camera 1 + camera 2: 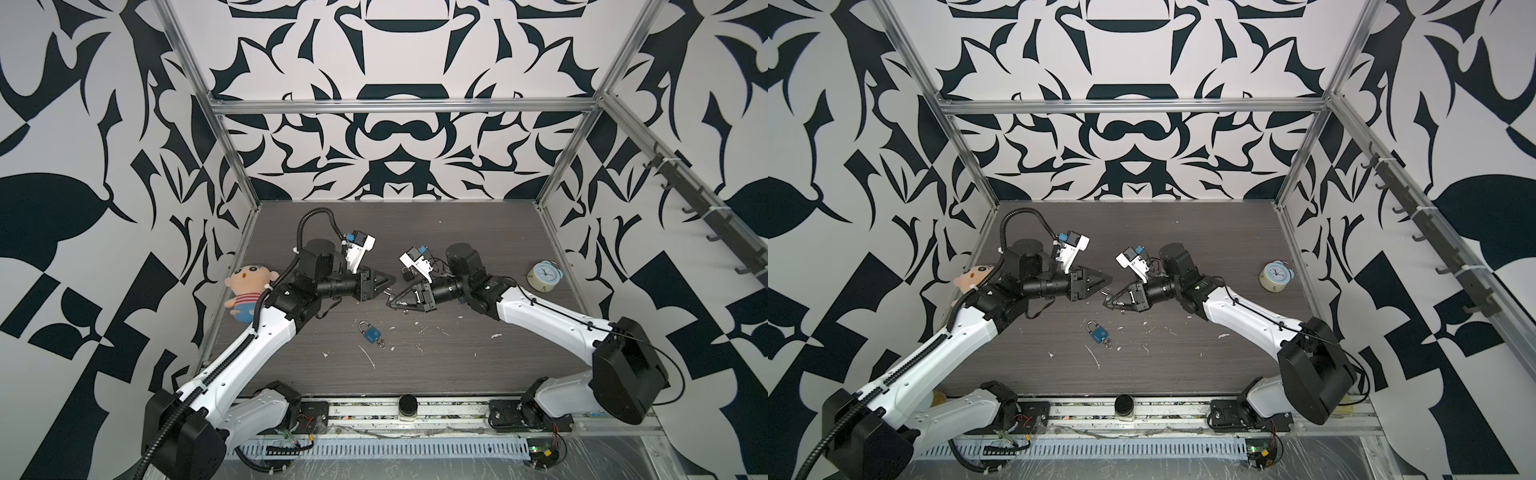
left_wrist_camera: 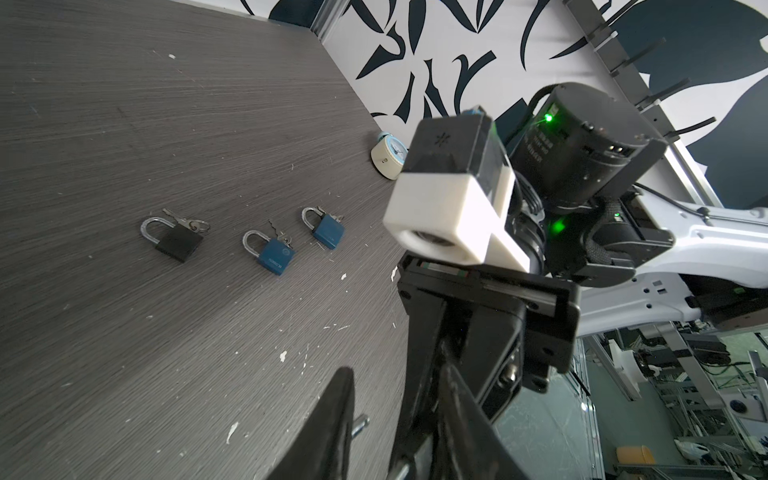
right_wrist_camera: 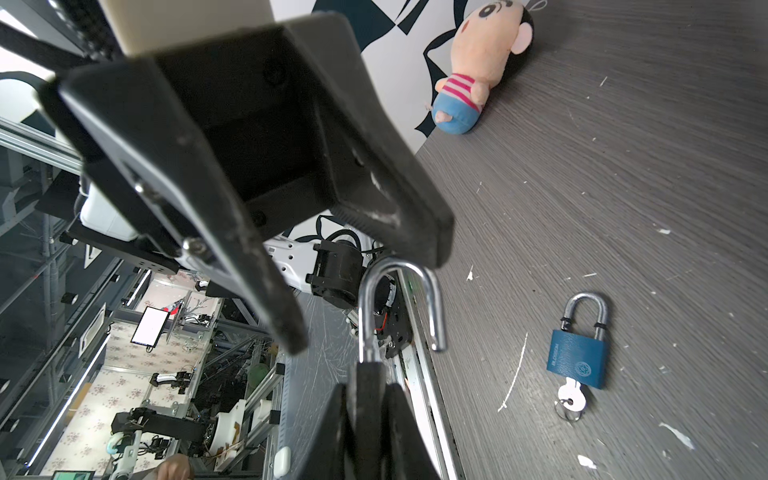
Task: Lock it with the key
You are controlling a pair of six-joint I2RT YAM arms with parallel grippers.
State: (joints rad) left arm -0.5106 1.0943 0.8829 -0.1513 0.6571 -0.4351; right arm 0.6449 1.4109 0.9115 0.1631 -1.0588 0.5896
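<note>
1. Two grippers stood tip to tip over the middle of the table (image 1: 457, 365) in both top views. The left gripper (image 1: 388, 286) pointed to 3 o'clock. The right gripper (image 1: 390, 300) pointed to about 9 o'clock.
2. The right gripper was clamped on a black padlock (image 3: 368, 382). The right wrist view showed the lock's body pinched between its tips, up off the table.
3. The lock's long way ran along that gripper. Its shackle (image 3: 432, 307) stuck out past the tips, toward 10 o'clock in a top view, right at the left gripper. The shackle was popped open, with one end loose.
4. From the left gripper, the lock lay at about 4 o'clock, just beside its tips. So the left arm was the free one, and the near one to work on it.
5. The left gripper's jaws stood part way apart. The bend of the shackle sat between its fingers (image 3: 415, 224), close to one of them. Whether that one touched the metal could not be told.
6. No key showed on the held lock. It may have been hidden.
7. One blue padlock (image 1: 371, 333) lay flat on the table at 6 o'clock from the tips, well apart. A key (image 3: 572, 397) stuck out of its bottom.
</note>
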